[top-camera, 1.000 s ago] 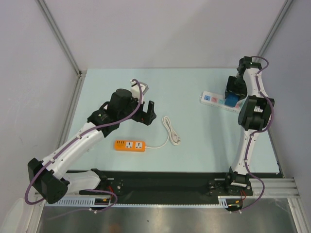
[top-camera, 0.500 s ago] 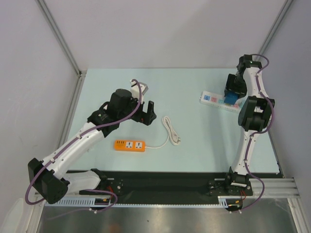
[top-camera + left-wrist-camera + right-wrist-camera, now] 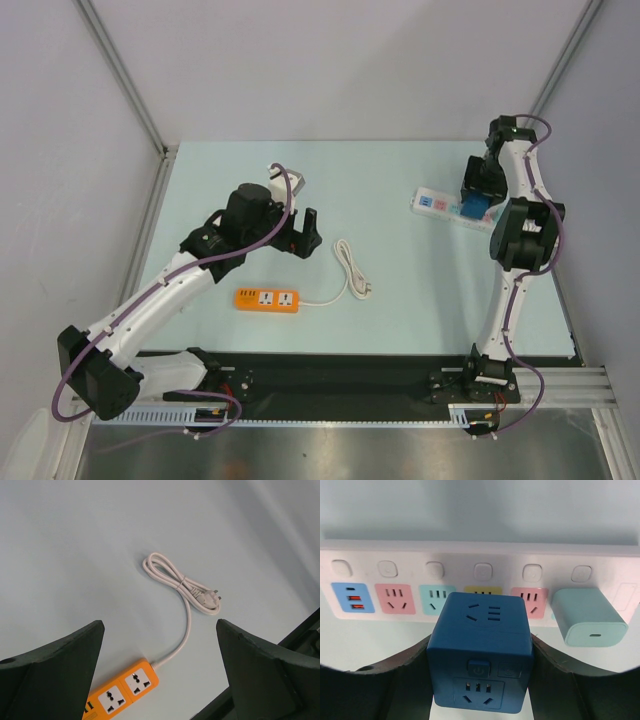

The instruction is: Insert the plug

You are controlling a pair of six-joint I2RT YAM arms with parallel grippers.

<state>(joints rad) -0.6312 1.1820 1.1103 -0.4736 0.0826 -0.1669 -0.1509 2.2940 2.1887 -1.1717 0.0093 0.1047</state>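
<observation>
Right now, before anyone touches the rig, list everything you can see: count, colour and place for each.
Blue cube plug: one, dark blue, gripped just in front of the white strip, over its middle sockets.
White power strip: one, white with coloured sockets, far right of the table.
Charger: one, pale teal, plugged in near the white strip's right end.
Orange power strip: one, orange, near left-centre of the table.
Cable: one, white, bundled, running from the orange strip.
Table: one, pale blue-green.
Left end effector: black, open, above the orange strip's cable.
Right end effector: black, shut on the blue cube plug.
</observation>
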